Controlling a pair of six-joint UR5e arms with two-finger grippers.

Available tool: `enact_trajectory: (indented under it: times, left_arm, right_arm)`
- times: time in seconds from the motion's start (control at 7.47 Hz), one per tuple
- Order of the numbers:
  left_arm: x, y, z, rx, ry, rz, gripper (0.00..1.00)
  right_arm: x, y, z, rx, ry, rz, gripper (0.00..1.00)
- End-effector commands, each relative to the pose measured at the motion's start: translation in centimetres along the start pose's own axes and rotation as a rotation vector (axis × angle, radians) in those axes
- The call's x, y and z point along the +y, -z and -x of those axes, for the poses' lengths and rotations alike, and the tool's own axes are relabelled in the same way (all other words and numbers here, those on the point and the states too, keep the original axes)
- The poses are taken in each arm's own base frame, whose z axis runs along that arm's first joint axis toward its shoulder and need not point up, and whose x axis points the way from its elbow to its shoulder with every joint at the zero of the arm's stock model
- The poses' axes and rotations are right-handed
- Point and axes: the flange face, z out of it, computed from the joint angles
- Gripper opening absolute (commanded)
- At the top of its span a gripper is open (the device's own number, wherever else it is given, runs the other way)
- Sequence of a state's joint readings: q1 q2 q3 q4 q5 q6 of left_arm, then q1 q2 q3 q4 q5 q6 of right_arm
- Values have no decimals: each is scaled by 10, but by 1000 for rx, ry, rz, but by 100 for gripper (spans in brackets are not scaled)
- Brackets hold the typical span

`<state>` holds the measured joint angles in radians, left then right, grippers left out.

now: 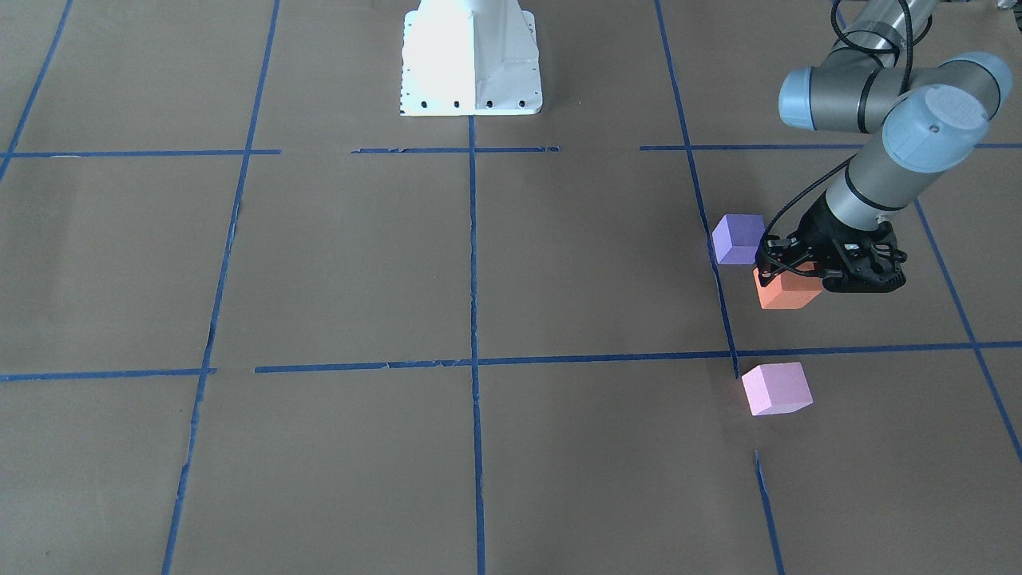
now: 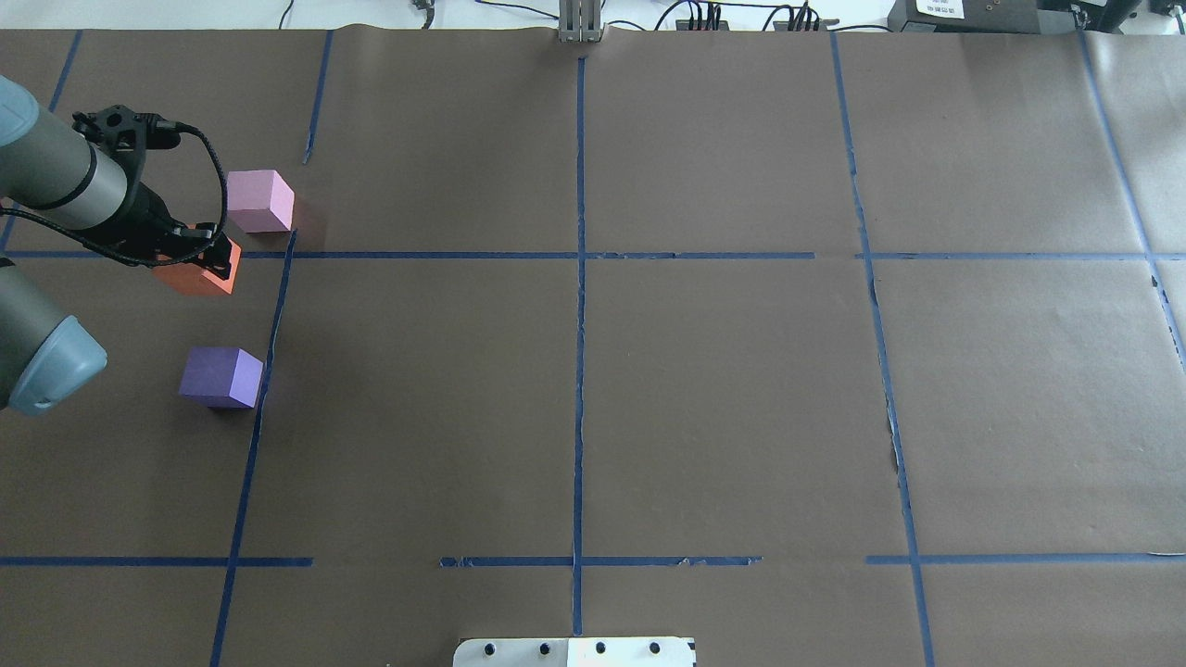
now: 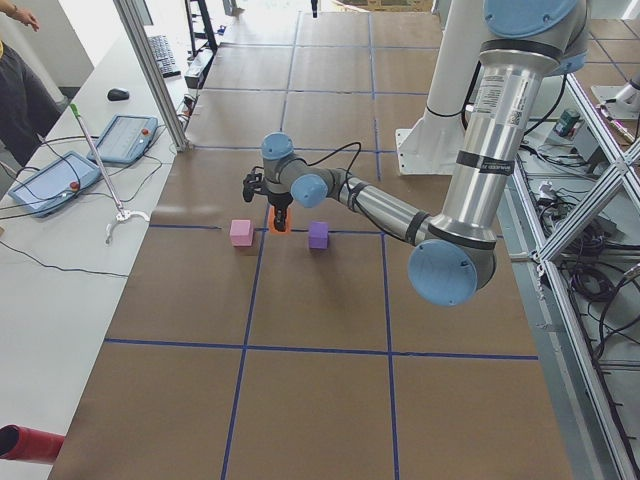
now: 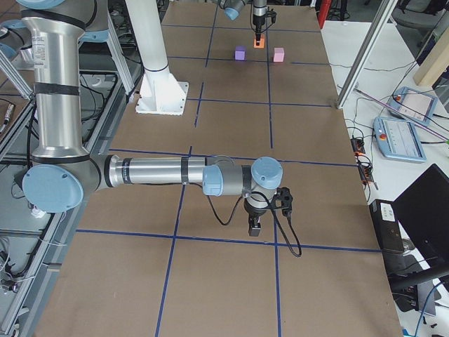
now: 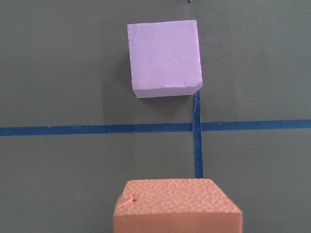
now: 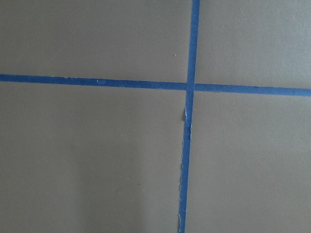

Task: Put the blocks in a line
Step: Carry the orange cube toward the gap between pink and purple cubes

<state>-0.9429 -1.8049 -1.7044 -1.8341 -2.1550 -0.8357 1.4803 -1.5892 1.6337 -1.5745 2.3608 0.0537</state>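
The orange block (image 1: pixel 786 295) is held up off the table between the dark purple block (image 1: pixel 738 238) and the pink block (image 1: pixel 776 389), near a blue tape line. My left gripper (image 1: pixel 796 275) holds the orange block with its jaws against the block's sides. The overhead view shows the same: left gripper (image 2: pixel 199 257), orange block (image 2: pixel 190 280), purple block (image 2: pixel 220 377), pink block (image 2: pixel 259 201). In the left wrist view the orange block (image 5: pixel 177 206) is close at the bottom and the pink block (image 5: pixel 165 58) lies beyond it. My right gripper (image 4: pixel 255 228) hangs over bare paper far from the blocks; I cannot tell whether it is open or shut.
Brown paper with a blue tape grid (image 2: pixel 580 278) covers the table. The robot's white base (image 1: pixel 471 64) stands at the table's near-robot edge. Teach pendants (image 3: pixel 50 180) lie on a side table on the operators' side, and a person stands at that view's far left.
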Motion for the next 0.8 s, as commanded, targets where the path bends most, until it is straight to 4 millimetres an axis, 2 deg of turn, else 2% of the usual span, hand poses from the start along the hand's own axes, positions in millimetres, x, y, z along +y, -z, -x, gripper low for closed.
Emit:
enact_trajectory:
  times: [0.0, 0.4, 0.67]
  left_arm:
    - [-6, -23, 10, 22, 43, -17, 25]
    - [-9, -42, 13, 28, 32, -14, 25]
    - [-5, -54, 5, 35, 58, 1, 25]
  right_arm:
    - [0, 0, 0, 0, 0, 0, 100]
    - [0, 0, 0, 0, 0, 0, 100]
    - [0, 0, 0, 0, -1, 1, 100]
